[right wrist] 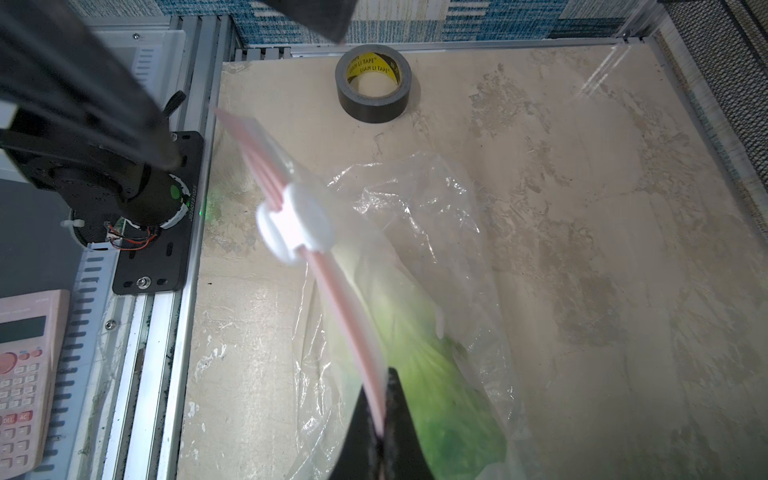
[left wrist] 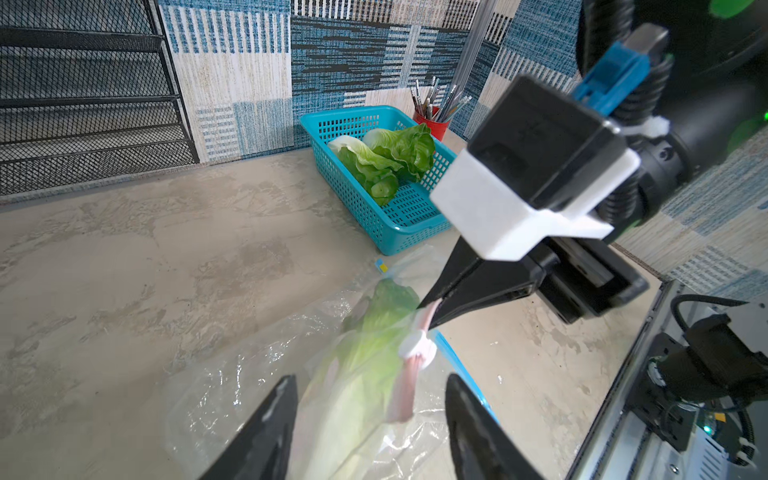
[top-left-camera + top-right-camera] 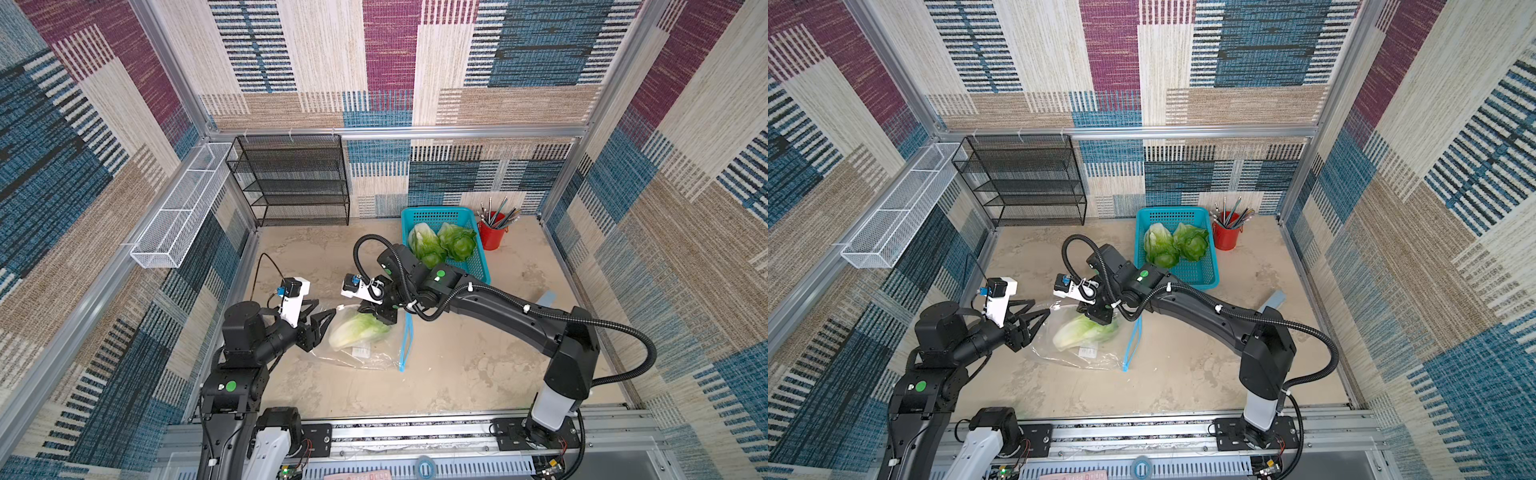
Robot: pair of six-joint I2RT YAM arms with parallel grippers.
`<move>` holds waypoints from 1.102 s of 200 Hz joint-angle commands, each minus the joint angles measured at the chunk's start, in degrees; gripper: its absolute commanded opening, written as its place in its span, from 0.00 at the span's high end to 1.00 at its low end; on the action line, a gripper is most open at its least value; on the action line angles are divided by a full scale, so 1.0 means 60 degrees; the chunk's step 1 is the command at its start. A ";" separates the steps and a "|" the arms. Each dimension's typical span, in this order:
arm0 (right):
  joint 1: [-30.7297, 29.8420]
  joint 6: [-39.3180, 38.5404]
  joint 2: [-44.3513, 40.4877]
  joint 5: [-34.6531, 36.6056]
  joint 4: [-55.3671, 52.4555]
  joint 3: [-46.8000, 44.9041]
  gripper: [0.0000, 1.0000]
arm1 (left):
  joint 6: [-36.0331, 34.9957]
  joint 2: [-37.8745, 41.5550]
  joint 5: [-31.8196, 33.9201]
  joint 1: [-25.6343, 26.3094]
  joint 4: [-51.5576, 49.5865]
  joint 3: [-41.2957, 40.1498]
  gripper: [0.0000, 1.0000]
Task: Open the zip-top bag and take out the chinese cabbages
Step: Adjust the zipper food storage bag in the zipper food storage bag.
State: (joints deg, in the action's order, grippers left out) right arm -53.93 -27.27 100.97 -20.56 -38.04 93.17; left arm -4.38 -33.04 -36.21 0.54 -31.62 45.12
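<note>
The clear zip-top bag (image 3: 365, 355) (image 3: 1096, 357) lies mid-table with one of the chinese cabbages (image 3: 357, 330) (image 3: 1084, 332) inside, white base toward the left arm. My right gripper (image 3: 384, 318) (image 1: 388, 372) is shut on the bag's pink zip strip (image 1: 349, 320), lifting it; the white slider (image 1: 295, 224) (image 2: 417, 347) sits further along that strip. My left gripper (image 3: 324, 311) (image 3: 1040, 307) (image 2: 371, 380) is open at the bag's left end, its fingers on either side of the plastic without pinching it. Two more chinese cabbages (image 3: 424, 243) (image 3: 457, 241) lie in the teal basket (image 3: 478, 266).
A red cup of pens (image 3: 492, 235) stands right of the basket. A black mesh rack (image 3: 291, 183) is against the back wall, and a white wire tray (image 3: 178, 208) hangs on the left wall. A tape roll (image 1: 374, 83) and a pink calculator (image 1: 25, 374) lie near the front rail.
</note>
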 commanded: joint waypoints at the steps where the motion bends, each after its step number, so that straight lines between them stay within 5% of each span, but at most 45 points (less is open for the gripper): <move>1: 0.0020 -0.0139 -0.0016 -0.0144 0.0027 0.0118 1.00 | -0.0323 -0.0098 -0.0108 0.0001 -0.0005 -0.0053 0.41; 146: 0.0040 -0.0044 -0.0072 -0.0199 0.0040 -0.0022 1.00 | 0.0275 -0.0470 -0.1194 0.0003 0.1297 -0.0527 1.00; 220: 0.0039 0.0004 -0.0122 -0.0291 0.0056 0.0014 1.00 | 0.0496 -0.0439 -0.1494 -0.0001 0.1570 -0.0643 0.94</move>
State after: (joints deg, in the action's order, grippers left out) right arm -53.60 -27.66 100.79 -20.88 -38.46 92.92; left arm -2.76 -35.57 -43.09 0.54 -25.21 41.65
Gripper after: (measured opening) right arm 0.050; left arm 0.059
